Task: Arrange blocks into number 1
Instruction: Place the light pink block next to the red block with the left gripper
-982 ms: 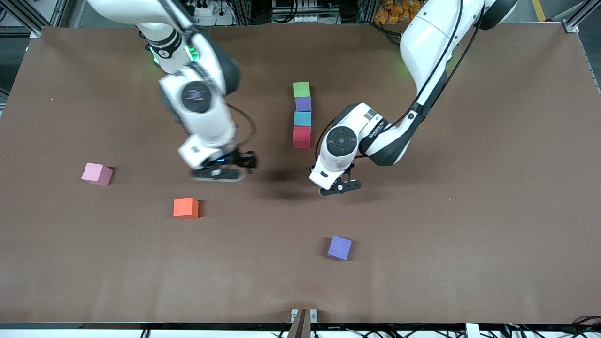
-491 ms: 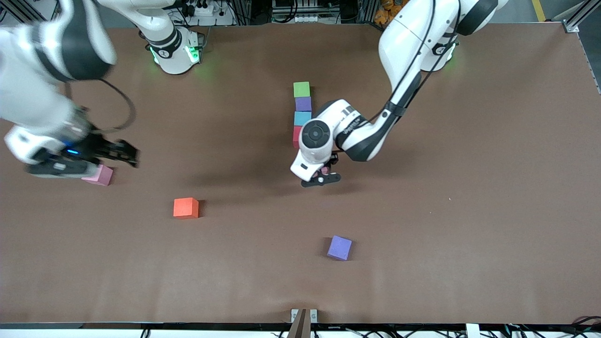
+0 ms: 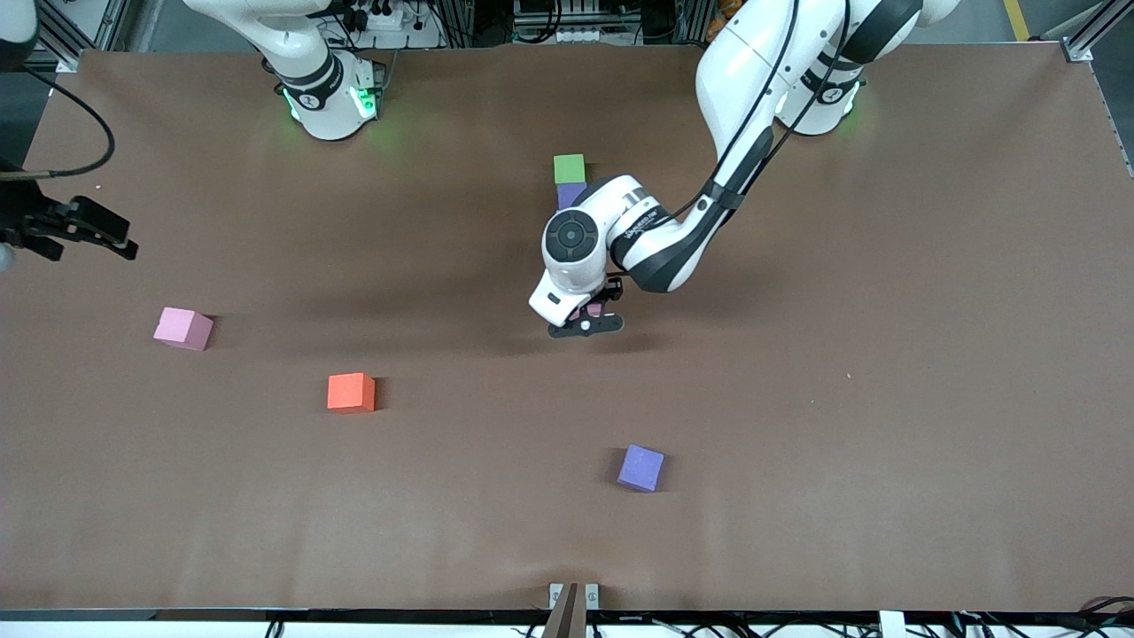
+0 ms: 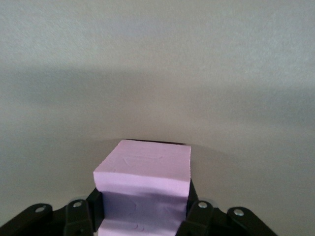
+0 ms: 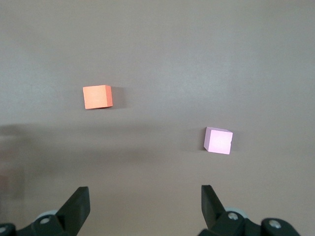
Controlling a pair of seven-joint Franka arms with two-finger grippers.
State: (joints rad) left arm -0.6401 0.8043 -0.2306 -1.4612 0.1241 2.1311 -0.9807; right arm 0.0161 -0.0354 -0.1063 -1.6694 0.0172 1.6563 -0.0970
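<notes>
Observation: my left gripper has travelled toward the right arm's end of the table over the last second. It now hangs over the table just at the camera-side end of the column of blocks. Its fingers are closed on a small pale pink foam cube, seen pinched between them in the left wrist view.

The column itself: the green foam cube and part of the purple foam cube touching it are visible. The light blue and red cubes, plainly in view a second ago, are now hidden under the left arm's wrist.

My right gripper, which was over the middle of the table a second ago and over the pink foam cube half a second ago, has withdrawn to the table's edge at its own end. Its fingers stand wide open and empty in the right wrist view, and that arm waits.

Loose and unmoved: that pink cube, the orange foam cube and a second purple foam cube.

Judgement: the held cube is about to extend the stroke of the 1; I cannot confirm alignment while the red cube is covered.
</notes>
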